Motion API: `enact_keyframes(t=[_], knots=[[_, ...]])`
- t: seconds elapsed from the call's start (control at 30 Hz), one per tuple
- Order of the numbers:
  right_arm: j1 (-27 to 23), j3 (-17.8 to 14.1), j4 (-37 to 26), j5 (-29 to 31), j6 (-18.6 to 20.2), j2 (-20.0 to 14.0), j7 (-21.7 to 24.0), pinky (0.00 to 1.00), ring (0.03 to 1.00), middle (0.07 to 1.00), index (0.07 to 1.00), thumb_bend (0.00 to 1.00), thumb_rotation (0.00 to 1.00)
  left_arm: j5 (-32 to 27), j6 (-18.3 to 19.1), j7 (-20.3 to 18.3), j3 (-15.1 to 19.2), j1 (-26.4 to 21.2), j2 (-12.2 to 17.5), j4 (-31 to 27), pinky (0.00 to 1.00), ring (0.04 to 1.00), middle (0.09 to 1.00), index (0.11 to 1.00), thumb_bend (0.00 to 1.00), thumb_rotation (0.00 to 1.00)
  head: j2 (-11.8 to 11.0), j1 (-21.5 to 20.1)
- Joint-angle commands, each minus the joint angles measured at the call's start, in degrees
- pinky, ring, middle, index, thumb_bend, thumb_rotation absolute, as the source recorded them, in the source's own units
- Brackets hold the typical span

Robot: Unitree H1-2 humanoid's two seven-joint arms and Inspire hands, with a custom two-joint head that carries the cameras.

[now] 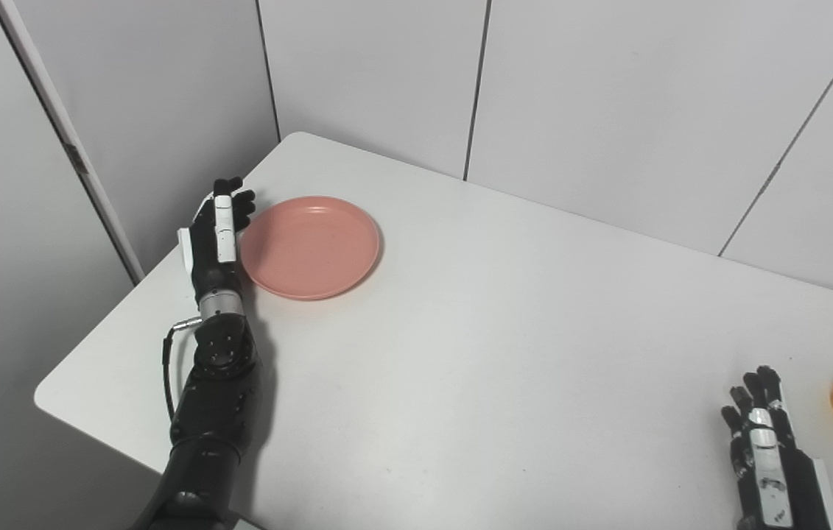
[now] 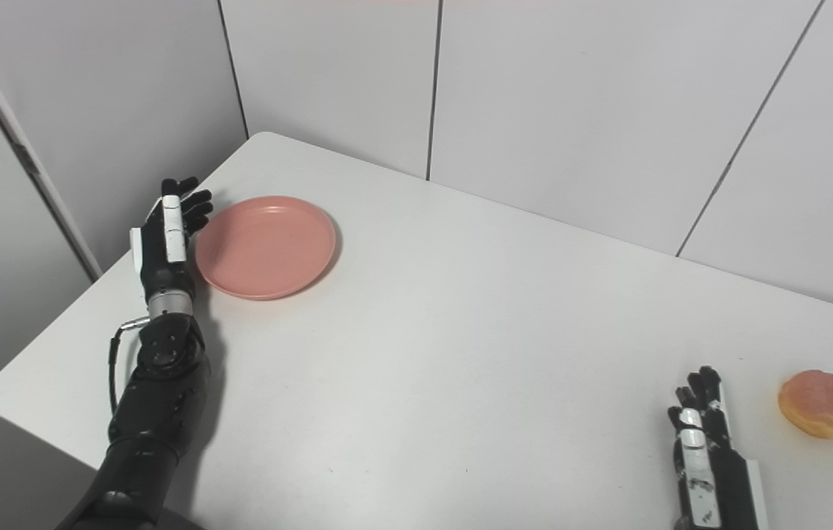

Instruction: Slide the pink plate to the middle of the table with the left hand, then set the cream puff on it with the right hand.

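While the pink plate (image 1: pixel 310 246) is sitting near the table's (image 1: pixel 460 353) far left corner, the left hand (image 1: pixel 217 235) is standing edge-on against its left rim, fingers bent and apart. Likely light and slick, it should slide when pushed at the rim. The right hand (image 2: pixel 707 449), fingers loosely apart and empty, is waiting just left of the soft-looking cream puff (image 2: pixel 820 403), which only the right eye view is showing whole.

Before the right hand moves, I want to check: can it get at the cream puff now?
Probably yes. The right hand lies on the table just left of the cream puff, holding nothing, and bare table lies between them.
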Motion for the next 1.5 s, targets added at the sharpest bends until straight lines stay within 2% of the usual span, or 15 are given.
enact_keyframes(t=[0.0, 0.1, 0.23, 0.4, 0.43, 0.47, 0.7, 0.87, 1.03, 1.17, 1.3, 1.47], knots=[[-1.1, -0.3, -1.7, 0.4, -1.2, -0.2, 0.1, 1.0, 1.0, 1.0, 1.0, 0.47, 0.8, 0.4, -1.4, -0.6, -0.5, -0.8, 0.5, -0.5, 0.77, 0.716, 0.703, 0.702, 0.77, 1.0, 0.2, -0.1], [-1.0, -0.3, -1.9, 0.6, -1.2, -0.2, 0.2, 1.0, 1.0, 1.0, 1.0, 0.46, 0.8, 0.6, -0.3, -0.5, -0.9, -0.5, 0.2, -1.3, 0.78, 0.737, 0.715, 0.729, 0.78, 1.0, 0.2, -0.1], [-1.0, -0.3, -2.0, 0.5, -1.0, -0.3, 0.2, 1.0, 1.0, 1.0, 1.0, 0.48, 0.8, 1.4, 3.5, 0.8, -1.5, -0.1, -0.7, -3.9, 0.79, 0.757, 0.734, 0.75, 0.78, 1.0, 0.2, -0.1], [-1.2, -0.4, -1.7, 0.5, -1.3, -0.4, 0.3, 1.0, 1.0, 1.0, 1.0, 0.47, 0.8, 1.1, 3.9, 0.8, -2.1, -0.2, -1.6, -4.7, 0.79, 0.755, 0.745, 0.741, 0.73, 1.0, 0.2, -0.1], [-1.2, -0.3, -1.7, 0.4, -1.4, -0.4, 0.3, 1.0, 1.0, 1.0, 1.0, 0.47, 0.8, 0.3, 4.2, -0.1, -2.2, -0.2, -1.6, -4.7, 0.79, 0.755, 0.745, 0.741, 0.73, 1.0, 0.5, -0.1], [-1.2, -0.3, -1.7, 0.4, -1.4, -0.4, 0.2, 1.0, 1.0, 1.0, 1.0, 0.47, 0.8, -0.3, 4.4, -0.7, -2.3, -0.3, -1.6, -4.6, 0.8, 0.761, 0.738, 0.737, 0.77, 1.0, 0.5, -0.1], [-1.2, -0.5, -1.7, 0.5, -1.3, -0.1, -0.1, 1.0, 1.0, 1.0, 1.0, 0.48, 0.79, -3.5, 5.8, -4.9, -3.4, 0.1, -1.7, -5.8, 0.78, 0.755, 0.734, 0.722, 0.79, 1.0, 0.5, -0.2], [-1.4, -0.5, -1.3, 0.6, -1.7, -0.1, 0.0, 1.0, 1.0, 1.0, 1.0, 0.49, 0.79, -4.1, 8.3, -6.3, -4.2, 0.7, -2.5, -8.5, 0.79, 0.752, 0.74, 0.745, 0.77, 1.0, 0.5, -0.4], [-1.4, -0.5, -1.3, 0.8, -1.6, 0.0, 0.1, 1.0, 1.0, 1.0, 1.0, 0.5, 0.79, -3.8, 7.4, -7.5, -4.9, 0.6, -2.8, -8.3, 0.78, 0.766, 0.75, 0.757, 0.73, 1.0, 0.5, -0.4], [-1.3, -0.5, -1.3, 0.6, -1.8, -0.1, 0.1, 1.0, 1.0, 1.0, 1.0, 0.49, 0.79, -3.3, 7.6, -8.3, -5.8, 1.1, -3.0, -9.2, 0.81, 0.799, 0.784, 0.777, 0.77, 1.0, 0.5, -0.4], [-1.5, -0.6, -1.2, 0.6, -1.5, 0.0, 0.0, 1.0, 1.0, 1.0, 1.0, 0.5, 0.79, -3.7, 7.9, -9.2, -6.8, 1.5, -3.6, -10.5, 0.8, 0.787, 0.768, 0.763, 0.81, 1.0, 0.7, -0.6], [-1.5, -0.6, -1.3, 0.6, -1.5, 0.1, -0.1, 1.0, 1.0, 0.998, 1.0, 0.5, 0.78, -4.0, 10.3, -10.3, -8.2, 1.7, -4.6, -12.5, 0.81, 0.795, 0.774, 0.765, 0.79, 1.0, 0.8, -0.6]])
